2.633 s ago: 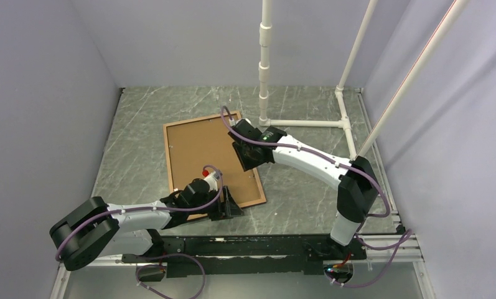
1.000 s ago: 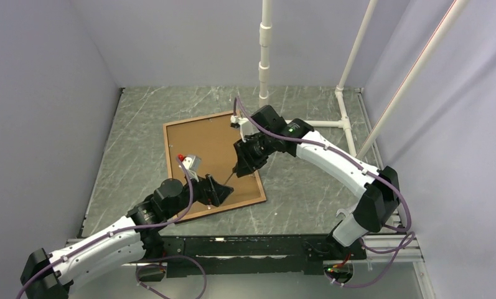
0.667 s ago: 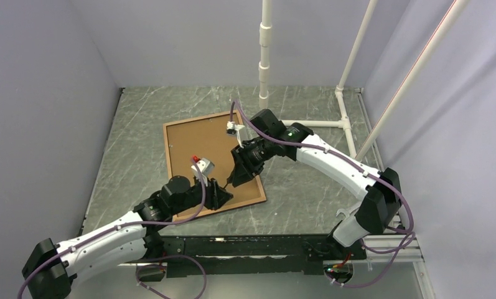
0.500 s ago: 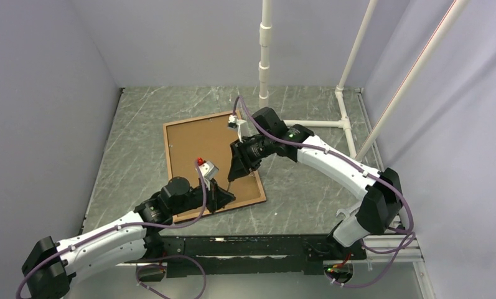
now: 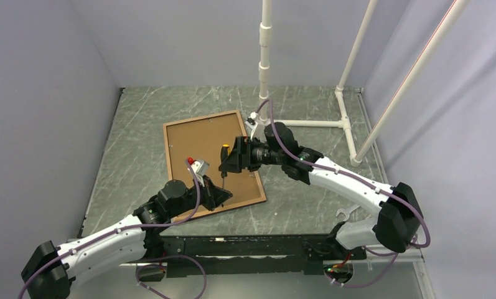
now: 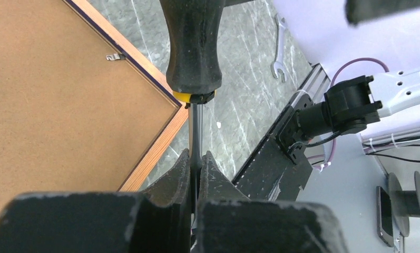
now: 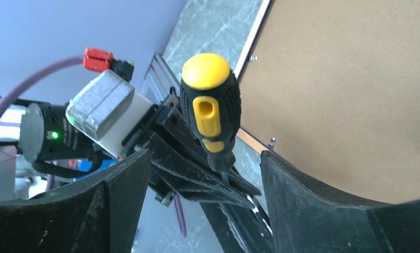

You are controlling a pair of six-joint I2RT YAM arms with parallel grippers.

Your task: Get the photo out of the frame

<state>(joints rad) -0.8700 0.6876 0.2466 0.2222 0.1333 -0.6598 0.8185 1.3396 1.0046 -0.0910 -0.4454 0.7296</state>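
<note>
Since half a second earlier, my right arm had swung from tilting down to lying nearly level. My right end effector [image 5: 228, 161] was spread wide, with the handle of the screwdriver [image 5: 223, 159] standing in the gap and neither finger touching it. My left end effector [image 6: 197, 161] was clamped narrow on the screwdriver's bare shaft, holding it upright, yellow cap on top.

The frame [image 5: 168, 159] lay flat on the worktop [image 5: 139, 112], face down. The photo [image 5: 198, 146] sat inside it, only its brown hardboard back showing. Both end effectors were over the frame's near right corner, most of the frame stretching away to the far left.

The printed face was hidden. The screwdriver's tip stuck out just below my left fingers, but I could not tell whether it touched anything. From above, my left arm covered part of the frame's near edge.
</note>
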